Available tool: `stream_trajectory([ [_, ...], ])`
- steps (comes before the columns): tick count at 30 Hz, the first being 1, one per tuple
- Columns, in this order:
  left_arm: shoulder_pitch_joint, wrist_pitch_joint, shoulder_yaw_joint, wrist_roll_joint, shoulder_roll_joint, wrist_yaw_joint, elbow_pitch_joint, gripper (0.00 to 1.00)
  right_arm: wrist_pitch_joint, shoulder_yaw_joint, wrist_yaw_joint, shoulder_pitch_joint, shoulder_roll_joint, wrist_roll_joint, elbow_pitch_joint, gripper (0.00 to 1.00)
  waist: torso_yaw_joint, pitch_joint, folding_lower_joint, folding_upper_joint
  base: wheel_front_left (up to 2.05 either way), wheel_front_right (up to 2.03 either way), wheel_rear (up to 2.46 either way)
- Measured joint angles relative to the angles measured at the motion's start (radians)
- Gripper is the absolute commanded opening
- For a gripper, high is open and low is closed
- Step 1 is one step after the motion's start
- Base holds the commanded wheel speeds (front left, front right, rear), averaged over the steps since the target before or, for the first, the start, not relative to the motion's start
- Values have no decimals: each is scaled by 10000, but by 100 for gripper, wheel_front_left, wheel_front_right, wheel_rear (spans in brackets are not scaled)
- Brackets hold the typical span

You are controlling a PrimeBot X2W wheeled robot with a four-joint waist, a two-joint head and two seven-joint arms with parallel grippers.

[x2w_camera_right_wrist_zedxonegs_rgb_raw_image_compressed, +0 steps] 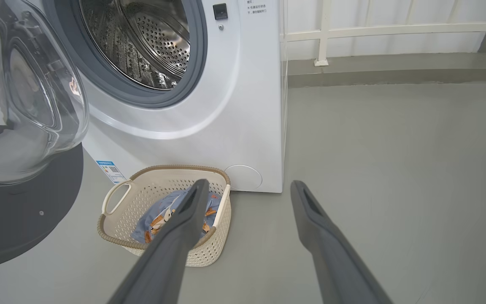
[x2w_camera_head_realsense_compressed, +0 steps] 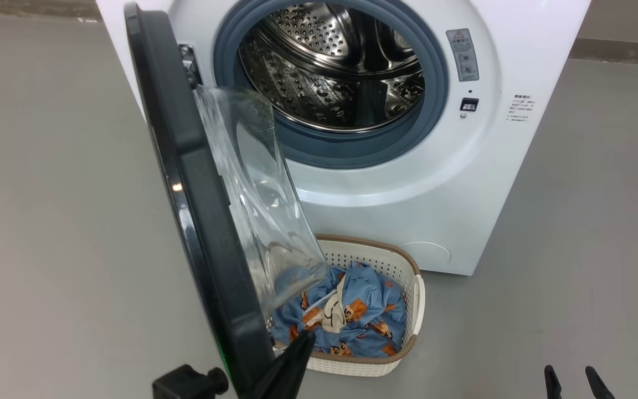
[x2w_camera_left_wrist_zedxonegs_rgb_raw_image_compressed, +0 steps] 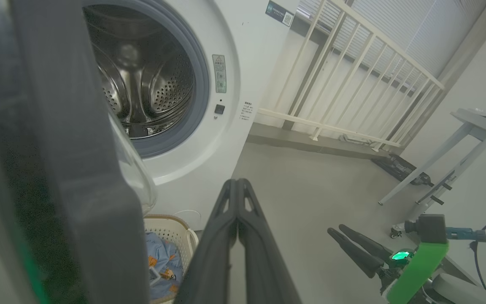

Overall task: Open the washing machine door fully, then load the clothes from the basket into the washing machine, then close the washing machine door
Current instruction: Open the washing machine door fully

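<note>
The left gripper (x2w_camera_head_realsense_compressed: 302, 346), clenched empty, sat by the door (x2w_camera_head_realsense_compressed: 197, 183) rim, bottom centre; a steady leftward push would swing it wide. The right gripper (x2w_camera_head_realsense_compressed: 574, 377) gaped.

The clothes (x2w_camera_head_realsense_compressed: 352, 316) lie in the basket (x2w_camera_head_realsense_compressed: 377, 260) before the washing machine (x2w_camera_head_realsense_compressed: 435, 210); the washing machine door (x2w_camera_head_realsense_compressed: 197, 194) hangs left.

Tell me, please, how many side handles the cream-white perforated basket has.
2: one white handle on the cream-white perforated plastic basket's end nearer the black-rimmed round door, the other handle on its opposite end.
</note>
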Motion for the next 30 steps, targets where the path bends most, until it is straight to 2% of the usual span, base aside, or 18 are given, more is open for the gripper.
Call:
stream_trajectory([
  [9,110,71,-44,-242,-69,267,1315,0,0,15,0,2,0,84,58,100,96,78,0,0,0,0,0],
  [17,-20,-495,117,-182,-311,784,1689,0,0,-25,0,108,0,207,96,100,247,109,0,0,0,0,0],
  [30,-227,-771,125,-155,-433,1166,1766,0,0,33,0,198,2,242,232,100,1044,254,0,0,0,0,0],
])
